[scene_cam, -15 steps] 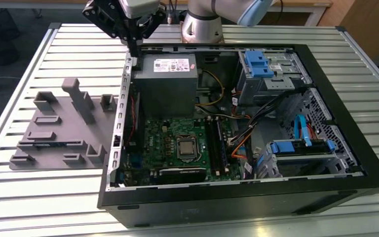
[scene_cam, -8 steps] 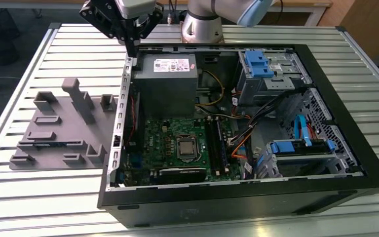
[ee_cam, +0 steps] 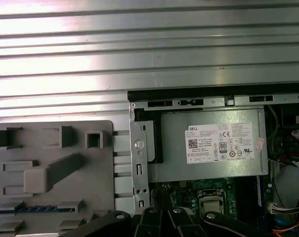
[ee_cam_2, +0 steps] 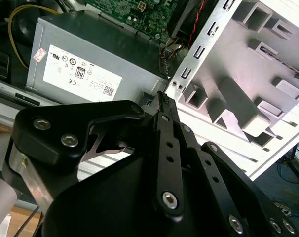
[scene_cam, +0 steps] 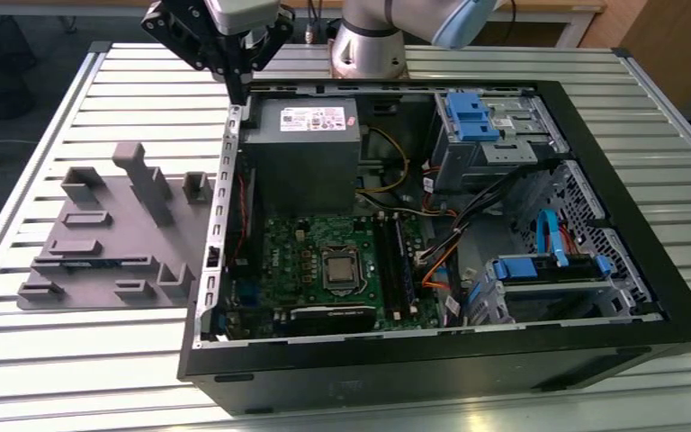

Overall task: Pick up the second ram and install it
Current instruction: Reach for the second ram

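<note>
Exterior view: gripper (scene_cam: 241,90) pinched shut, empty, hovering at the PC case (scene_cam: 442,369) edge — power supply (scene_cam: 307,148) right below it, second ram (scene_cam: 87,264) off beside it in the gray tray (scene_cam: 105,238).

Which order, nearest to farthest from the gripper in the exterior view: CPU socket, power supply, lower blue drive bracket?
1. Power supply, just beside the gripper.
2. CPU socket, on the motherboard.
3. Lower blue drive bracket, at the exterior view's right.
</note>
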You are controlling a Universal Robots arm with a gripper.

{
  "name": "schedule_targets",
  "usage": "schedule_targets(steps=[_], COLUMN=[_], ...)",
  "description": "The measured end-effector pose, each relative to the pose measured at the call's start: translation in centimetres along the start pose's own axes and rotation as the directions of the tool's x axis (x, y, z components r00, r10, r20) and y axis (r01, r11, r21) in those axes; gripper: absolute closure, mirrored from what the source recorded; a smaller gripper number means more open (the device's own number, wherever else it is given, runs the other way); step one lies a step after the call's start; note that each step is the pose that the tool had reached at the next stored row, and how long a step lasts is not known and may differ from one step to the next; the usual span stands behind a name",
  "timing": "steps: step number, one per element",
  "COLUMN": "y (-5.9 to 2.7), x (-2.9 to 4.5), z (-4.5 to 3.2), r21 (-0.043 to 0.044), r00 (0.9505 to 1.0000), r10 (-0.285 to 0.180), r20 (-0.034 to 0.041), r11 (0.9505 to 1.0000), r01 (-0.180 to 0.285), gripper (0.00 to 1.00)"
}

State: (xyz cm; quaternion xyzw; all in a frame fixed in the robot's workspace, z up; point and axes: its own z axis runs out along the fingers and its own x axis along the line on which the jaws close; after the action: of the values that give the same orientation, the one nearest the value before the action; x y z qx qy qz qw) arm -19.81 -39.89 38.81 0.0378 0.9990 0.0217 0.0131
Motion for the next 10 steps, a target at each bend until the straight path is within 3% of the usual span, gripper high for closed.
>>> schedule_targets(steps=[10], y=[-0.03], x=[0.39], z=[0.02], r21=[0.0], r00=[1.0], r10=[0.0], r20=[0.0], r11=[1.0], r01=[0.0], gripper=[0.89])
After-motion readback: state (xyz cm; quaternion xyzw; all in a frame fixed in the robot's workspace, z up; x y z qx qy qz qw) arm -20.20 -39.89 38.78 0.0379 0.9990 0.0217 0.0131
